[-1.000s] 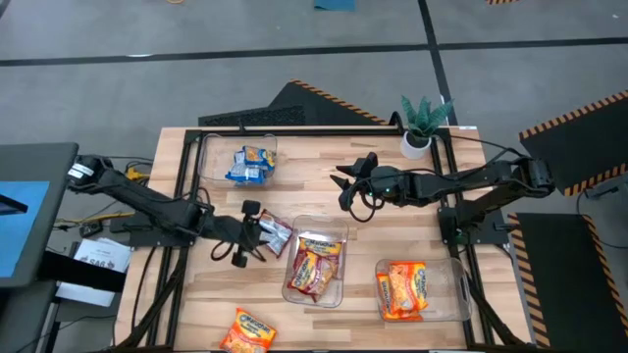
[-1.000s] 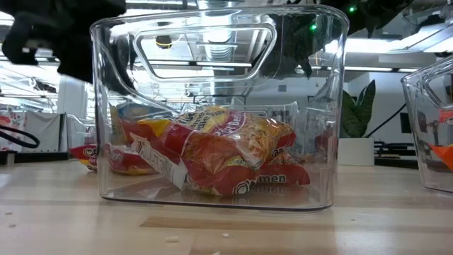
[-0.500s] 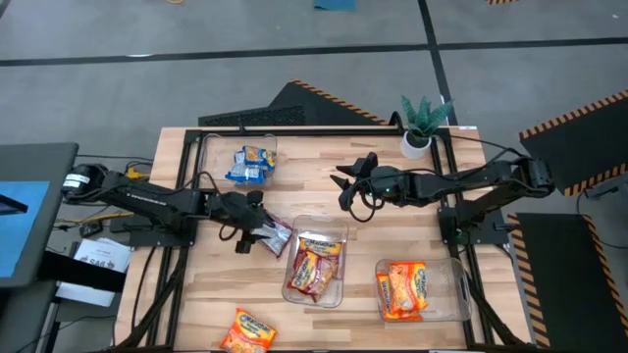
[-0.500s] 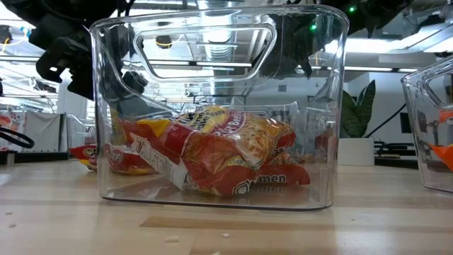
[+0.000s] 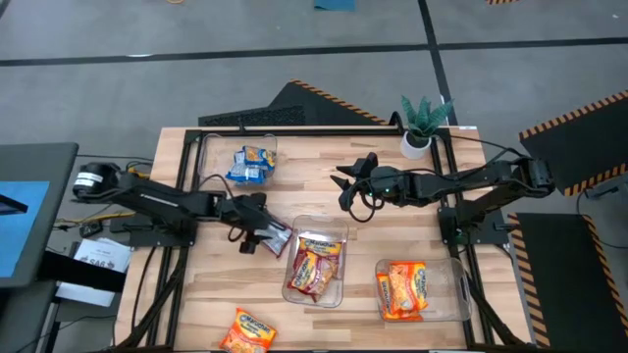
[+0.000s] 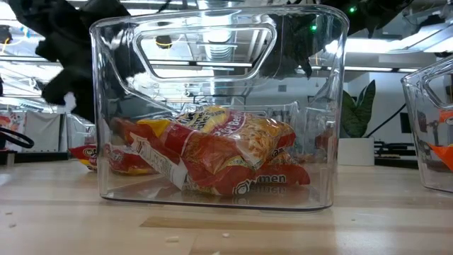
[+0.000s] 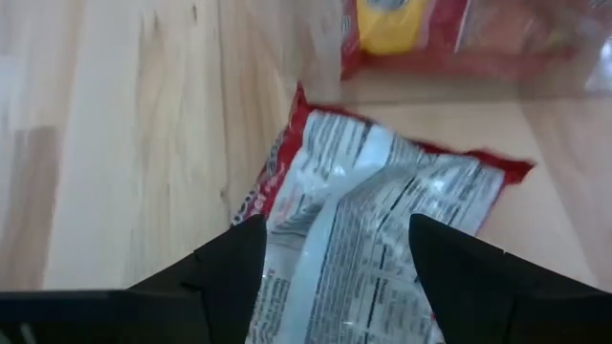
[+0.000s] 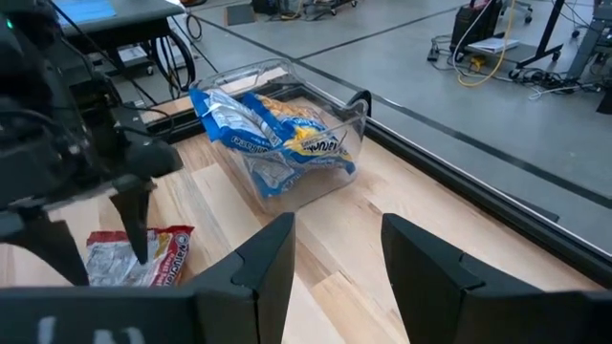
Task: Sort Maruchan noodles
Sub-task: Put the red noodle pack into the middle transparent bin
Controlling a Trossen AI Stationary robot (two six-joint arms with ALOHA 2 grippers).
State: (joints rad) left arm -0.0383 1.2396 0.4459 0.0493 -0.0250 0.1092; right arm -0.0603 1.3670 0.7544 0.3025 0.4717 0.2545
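The left gripper (image 5: 257, 231) hangs low over a red-and-silver noodle packet (image 5: 275, 235) lying flat on the wooden counter (image 5: 324, 186), just beside the middle clear bin (image 5: 316, 268). Its jaws are spread apart, one on each side of the packet's printed back (image 7: 373, 248), not pinching it. That bin holds several red packets (image 6: 212, 159). A bin toward the right front (image 5: 420, 289) holds orange packets (image 5: 400, 288), and a far bin (image 5: 235, 157) holds blue ones (image 8: 273, 129). One orange packet (image 5: 247, 331) lies loose at the counter's near edge. The right gripper (image 5: 351, 176) hovers mid-counter, jaws parted and empty, near a small potted plant (image 5: 422, 123).
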